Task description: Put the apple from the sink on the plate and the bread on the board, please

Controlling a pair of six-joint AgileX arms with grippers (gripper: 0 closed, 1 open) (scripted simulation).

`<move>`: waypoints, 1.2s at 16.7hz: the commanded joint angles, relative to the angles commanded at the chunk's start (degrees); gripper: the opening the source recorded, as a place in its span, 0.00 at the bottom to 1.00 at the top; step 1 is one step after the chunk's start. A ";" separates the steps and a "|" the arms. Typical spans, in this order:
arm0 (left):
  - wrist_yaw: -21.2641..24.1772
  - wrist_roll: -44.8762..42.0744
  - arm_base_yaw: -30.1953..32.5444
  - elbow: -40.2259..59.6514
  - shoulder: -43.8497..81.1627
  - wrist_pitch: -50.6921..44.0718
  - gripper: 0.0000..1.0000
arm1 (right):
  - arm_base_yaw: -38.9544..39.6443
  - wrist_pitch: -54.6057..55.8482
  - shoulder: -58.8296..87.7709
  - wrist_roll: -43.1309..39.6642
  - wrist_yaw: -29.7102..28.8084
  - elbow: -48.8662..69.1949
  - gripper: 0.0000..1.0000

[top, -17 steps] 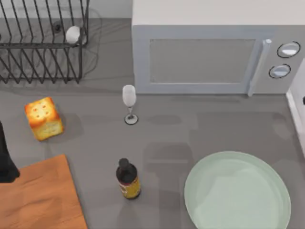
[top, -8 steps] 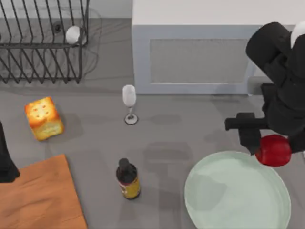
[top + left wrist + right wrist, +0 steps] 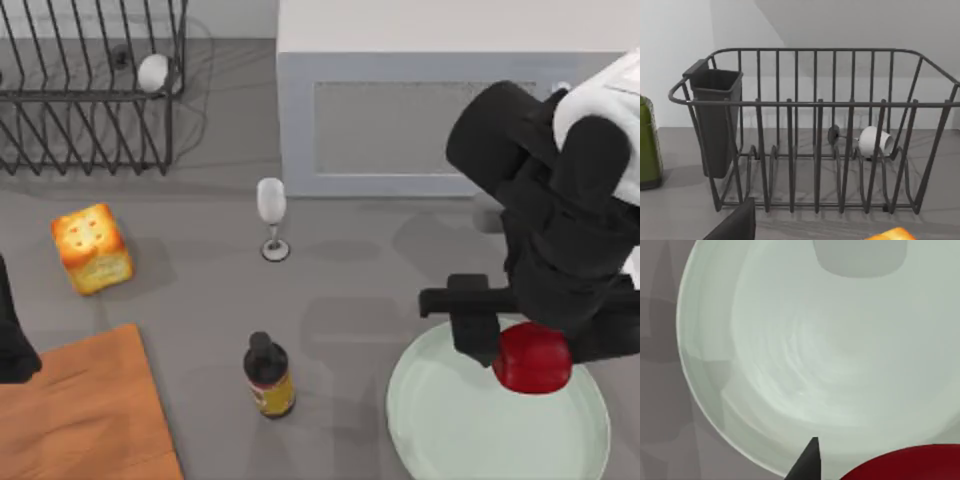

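The apple point(image 3: 532, 357) — glossy, solid red, rounded — is seen at the lower right of the top view, clasped by the right gripper point(image 3: 515, 350) and held above the upper part of the plate point(image 3: 450, 420). The plate is a wide, round, pale mint-green dish with a raised rim; its smooth basin is seen in the right wrist view point(image 3: 790, 340), with the apple's red edge point(image 3: 905, 465) beside a dark fingertip point(image 3: 807, 462). The bread point(image 3: 92, 248), a cube-like golden loaf with a spotted toasted top, is seen on the grey table at middle left, apart from the grained wooden board point(image 3: 85, 415) in the lower left corner. The left gripper point(image 3: 12, 340) is parked at the left edge — whether it is clenched cannot be told.
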State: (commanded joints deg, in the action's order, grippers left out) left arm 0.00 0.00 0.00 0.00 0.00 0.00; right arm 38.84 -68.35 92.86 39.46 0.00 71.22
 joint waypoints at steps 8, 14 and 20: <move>0.00 0.00 0.00 0.00 0.00 0.00 1.00 | 0.00 0.00 0.00 0.00 0.00 0.00 0.38; 0.00 0.00 0.00 0.00 0.00 0.00 1.00 | 0.00 0.00 0.00 0.00 0.00 0.00 0.83; 0.00 0.00 0.00 0.00 0.00 0.00 1.00 | 0.00 0.00 0.00 0.00 0.00 0.00 1.00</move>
State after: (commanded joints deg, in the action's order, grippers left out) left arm 0.00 0.00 0.00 0.00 0.00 0.00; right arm 38.84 -68.35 92.86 39.46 0.00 71.22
